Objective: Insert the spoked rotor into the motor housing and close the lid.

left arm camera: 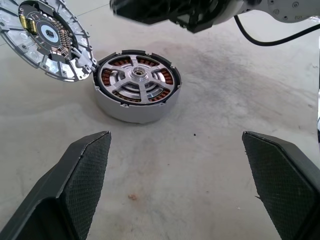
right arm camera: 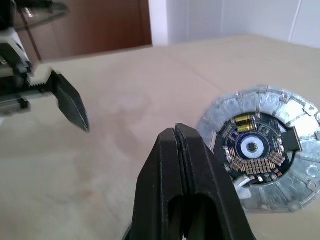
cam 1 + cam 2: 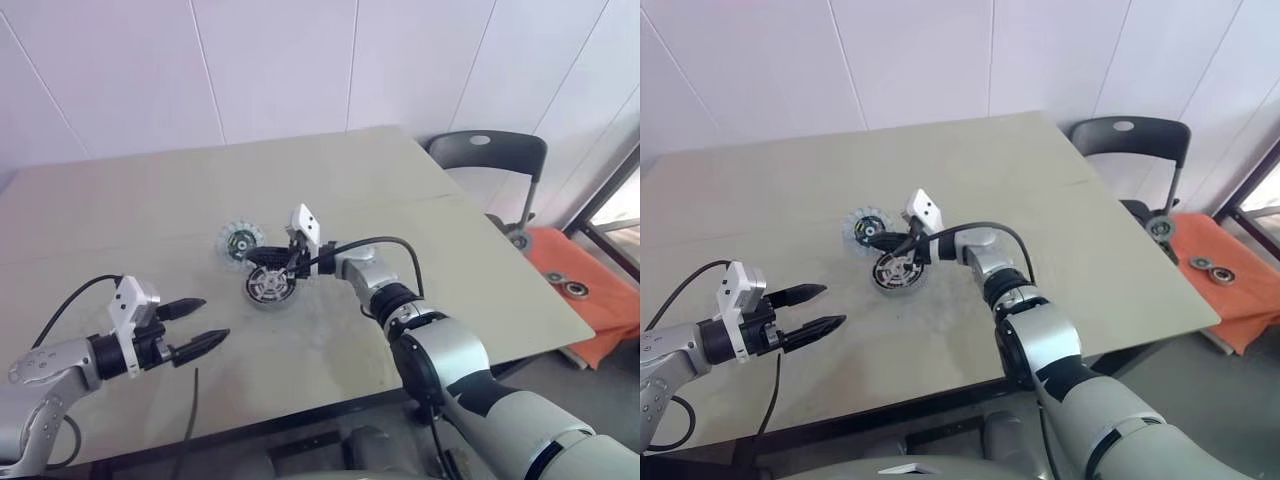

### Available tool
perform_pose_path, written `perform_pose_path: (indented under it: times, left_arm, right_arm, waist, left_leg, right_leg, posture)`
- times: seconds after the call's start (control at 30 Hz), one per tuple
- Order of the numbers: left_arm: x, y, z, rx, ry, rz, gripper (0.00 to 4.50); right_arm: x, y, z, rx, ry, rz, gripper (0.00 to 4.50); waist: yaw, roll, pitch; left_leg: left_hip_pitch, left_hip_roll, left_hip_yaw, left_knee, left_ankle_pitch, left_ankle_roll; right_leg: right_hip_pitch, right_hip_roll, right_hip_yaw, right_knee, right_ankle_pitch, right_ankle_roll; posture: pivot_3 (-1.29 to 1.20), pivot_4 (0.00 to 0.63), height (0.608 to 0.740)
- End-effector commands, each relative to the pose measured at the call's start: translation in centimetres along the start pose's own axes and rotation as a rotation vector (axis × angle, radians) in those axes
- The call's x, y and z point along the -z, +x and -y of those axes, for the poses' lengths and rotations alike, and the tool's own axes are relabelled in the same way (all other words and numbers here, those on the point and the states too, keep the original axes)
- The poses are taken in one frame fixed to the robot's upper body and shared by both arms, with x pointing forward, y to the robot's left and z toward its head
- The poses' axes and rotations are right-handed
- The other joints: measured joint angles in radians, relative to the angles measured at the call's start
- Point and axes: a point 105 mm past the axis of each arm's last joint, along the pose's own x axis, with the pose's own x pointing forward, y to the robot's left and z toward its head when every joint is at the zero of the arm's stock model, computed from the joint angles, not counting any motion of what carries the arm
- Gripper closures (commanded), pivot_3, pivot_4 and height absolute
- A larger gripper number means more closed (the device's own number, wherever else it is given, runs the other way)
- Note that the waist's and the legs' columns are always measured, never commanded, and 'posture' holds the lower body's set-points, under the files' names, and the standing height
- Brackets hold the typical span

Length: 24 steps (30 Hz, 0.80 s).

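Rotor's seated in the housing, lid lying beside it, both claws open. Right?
Not quite: only the left claw is open. The right claw is shut, fingers pressed together in the right wrist view. The spoked rotor does sit in the motor housing, and the lid lies beside it.

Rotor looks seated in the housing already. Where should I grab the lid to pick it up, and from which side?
Judging by its pose, take the lid by its thin outer rim. It lies tilted on the table, circuit side up, its near edge against the motor housing. Coming from above, over the side away from the housing, looks best. The open left pincer is free; the right pincer is shut, over the housing.
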Motion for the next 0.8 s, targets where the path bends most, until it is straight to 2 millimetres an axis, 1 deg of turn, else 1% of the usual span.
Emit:
perform_pose_path:
  times: [0.03,0.1,0.17,0.3,0.37,0.43,0.57,0.6,0.67,0.7,0.8]
  left_arm:
    - [-0.8,0.1,0.2,0.003,0.024,0.025,0.02]
    - [-0.8,0.1,0.2,0.003,0.023,0.027,0.02]
    - [-0.8,0.2,0.3,0.003,0.022,0.03,0.02]
    - [-0.8,0.2,0.3,0.0,0.021,0.031,0.02]
    - [-0.8,0.2,0.2,-0.001,0.021,0.031,0.02]
    - [-0.9,0.2,0.2,-0.001,0.021,0.033,0.02]
    - [-0.9,0.3,0.2,0.0,0.021,0.035,0.02]
    - [-0.9,0.3,0.2,0.001,0.02,0.035,0.02]
    - [-0.9,0.3,0.1,0.001,0.02,0.035,0.02]
    - [-0.9,0.3,0.1,0.001,0.021,0.035,0.02]
    - [-0.9,0.3,0.1,0.0,0.021,0.039,0.02]
  right_arm:
    - [1.5,-0.1,-0.2,0.017,-0.126,-0.102,4.5]
    - [2.9,-0.4,-0.4,0.016,-0.164,-0.172,4.5]
    - [3.7,-0.6,-0.5,0.011,-0.184,-0.206,4.5]
    - [3.5,-0.6,-0.5,0.01,-0.175,-0.19,4.5]
    - [2.8,-0.4,-0.5,0.009,-0.163,-0.153,4.5]
    - [1.6,-0.2,-0.5,0.001,-0.129,-0.086,4.5]
    - [-2.0,-0.1,0.4,-0.001,0.054,0.111,4.5]
    - [-2.6,-0.1,0.6,-0.001,0.081,0.141,4.5]
    - [-3.0,-0.2,0.9,0.009,0.098,0.158,4.5]
    - [-2.6,-0.2,1.1,0.036,0.068,0.124,4.5]
    - [0.2,-0.2,1.2,0.101,-0.09,-0.054,4.5]
  waist:
    - [0.0,0.0,0.0]
    - [0.0,-0.001,0.0]
    - [0.0,-0.001,-0.001]
    - [-0.001,-0.002,-0.001]
    - [-0.001,-0.002,-0.001]
    - [-0.001,-0.002,-0.001]
    - [0.0,-0.002,-0.001]
    - [0.0,-0.002,-0.001]
    - [0.0,-0.001,-0.001]
    - [0.0,-0.001,-0.001]
    - [0.001,-0.001,-0.001]
  left_leg:
    - [0.0,0.0,0.0,0.0,0.0,0.0]
    - [0.0,0.0,0.0,0.0,0.0,0.0]
    - [0.0,0.0,0.0,0.0,0.0,0.0]
    - [0.001,0.0,0.0,0.001,0.0,0.0]
    - [0.001,0.0,0.0,0.001,0.0,0.0]
    - [0.001,0.0,0.0,0.001,0.0,0.0]
    - [0.001,0.0,0.0,0.001,0.0,0.0]
    - [0.001,0.0,0.0,0.001,0.0,0.0]
    - [0.001,0.0,0.0,0.001,0.0,0.0]
    - [0.001,0.0,0.0,0.001,0.0,0.0]
    - [0.001,0.0,0.0,0.001,0.0,0.0]
  right_leg:
    - [0.0,0.0,0.0,0.0,0.0,0.0]
    - [0.0,0.0,0.0,0.0,0.0,0.0]
    - [0.0,0.0,0.0,0.0,0.0,0.0]
    - [0.001,0.0,0.0,0.001,0.0,0.0]
    - [0.001,0.0,0.0,0.001,0.0,0.0]
    - [0.001,0.0,0.0,0.001,0.0,0.0]
    - [0.001,0.0,0.0,0.001,0.0,0.0]
    - [0.001,0.0,0.0,0.001,0.0,0.0]
    - [0.001,0.0,0.0,0.001,0.0,0.0]
    - [0.001,0.0,0.0,0.001,0.0,0.0]
    - [0.001,0.0,0.0,0.001,0.0,0.0]
  posture:
    - [0.0,0.0,0.74]
    - [0.0,0.0,0.74]
    - [0.0,0.0,0.74]
    - [0.0,0.0,0.74]
    - [0.0,0.0,0.74]
    - [0.0,0.0,0.74]
    - [0.0,0.0,0.74]
    - [0.0,0.0,0.74]
    - [0.0,0.0,0.74]
    - [0.0,0.0,0.74]
    - [0.0,0.0,0.74]
